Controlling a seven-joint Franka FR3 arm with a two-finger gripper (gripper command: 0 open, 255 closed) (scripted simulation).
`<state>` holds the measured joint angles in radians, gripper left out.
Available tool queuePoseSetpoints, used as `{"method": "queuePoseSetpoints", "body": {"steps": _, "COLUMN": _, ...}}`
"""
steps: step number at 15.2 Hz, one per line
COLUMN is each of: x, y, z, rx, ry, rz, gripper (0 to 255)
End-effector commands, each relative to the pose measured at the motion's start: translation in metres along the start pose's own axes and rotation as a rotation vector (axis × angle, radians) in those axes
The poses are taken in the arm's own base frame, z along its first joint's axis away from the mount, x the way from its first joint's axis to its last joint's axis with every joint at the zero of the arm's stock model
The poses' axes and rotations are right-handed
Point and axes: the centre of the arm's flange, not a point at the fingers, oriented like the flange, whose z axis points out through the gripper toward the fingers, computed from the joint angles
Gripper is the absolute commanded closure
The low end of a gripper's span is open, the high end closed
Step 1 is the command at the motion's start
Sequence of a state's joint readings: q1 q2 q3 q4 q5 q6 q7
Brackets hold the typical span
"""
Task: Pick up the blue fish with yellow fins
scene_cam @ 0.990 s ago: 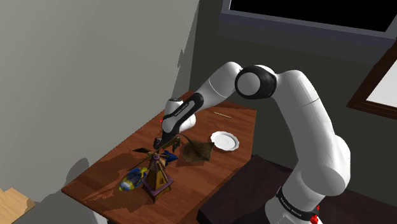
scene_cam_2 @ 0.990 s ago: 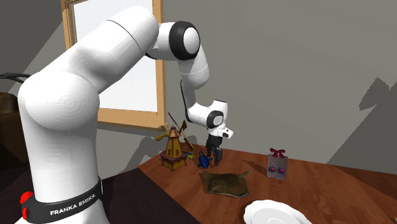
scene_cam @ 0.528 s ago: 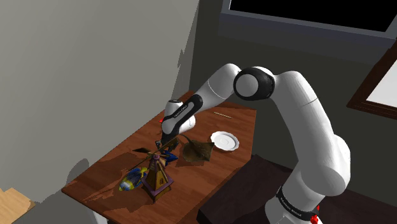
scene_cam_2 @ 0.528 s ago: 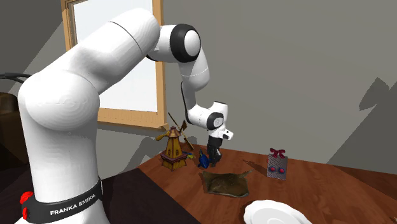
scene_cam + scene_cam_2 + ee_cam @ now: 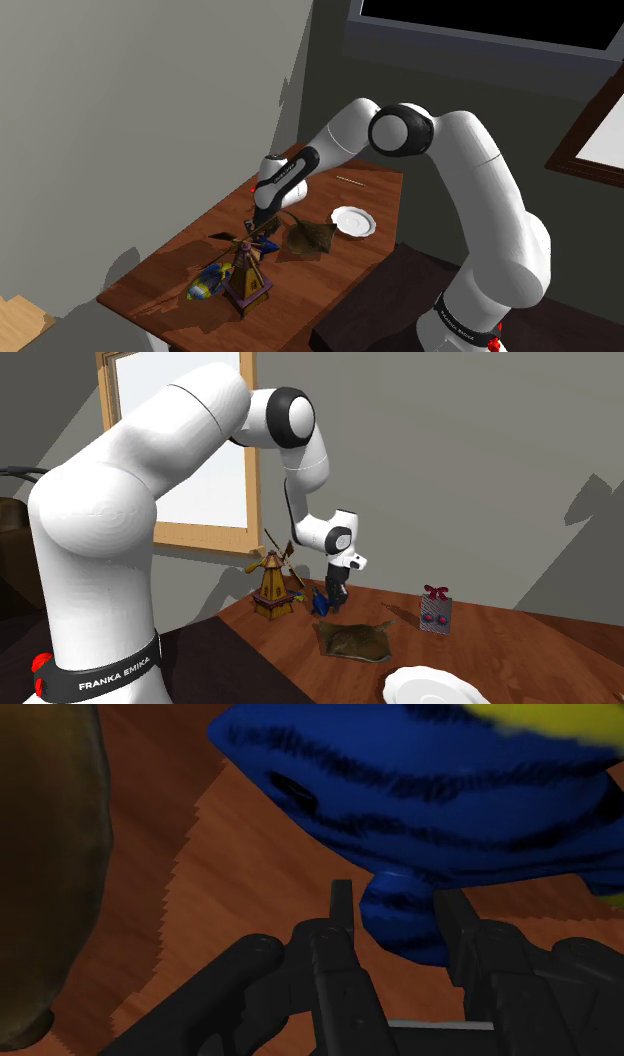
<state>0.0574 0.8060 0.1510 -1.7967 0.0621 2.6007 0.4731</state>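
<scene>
Lying lengthwise across gripper (image 5: 397,909): blue fish (image 5: 430,794)

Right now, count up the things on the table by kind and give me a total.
Blue fish: 1
Toy windmill: 1
Brown ray-shaped thing: 1
White plate: 1
Gift bag with bow: 1
Thin stick: 1
Total: 6

Wood table (image 5: 170,262): windmill (image 5: 246,278), blue fish (image 5: 430,794), ray (image 5: 312,237), plate (image 5: 352,221), gift box (image 5: 434,610).
</scene>
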Motion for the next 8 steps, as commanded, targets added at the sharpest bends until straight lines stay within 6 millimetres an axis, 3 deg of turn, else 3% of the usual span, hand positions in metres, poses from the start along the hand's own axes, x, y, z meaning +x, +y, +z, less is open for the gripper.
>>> {"method": "queuePoseSetpoints", "body": {"steps": 1, "x": -0.001, "y": -0.001, "z": -0.009, "rx": 0.000, "ry": 0.000, "rz": 0.000, "gripper": 255}}
{"method": "queuePoseSetpoints", "body": {"steps": 8, "x": -0.004, "y": -0.006, "z": -0.046, "rx": 0.000, "ry": 0.000, "rz": 0.000, "gripper": 255}}
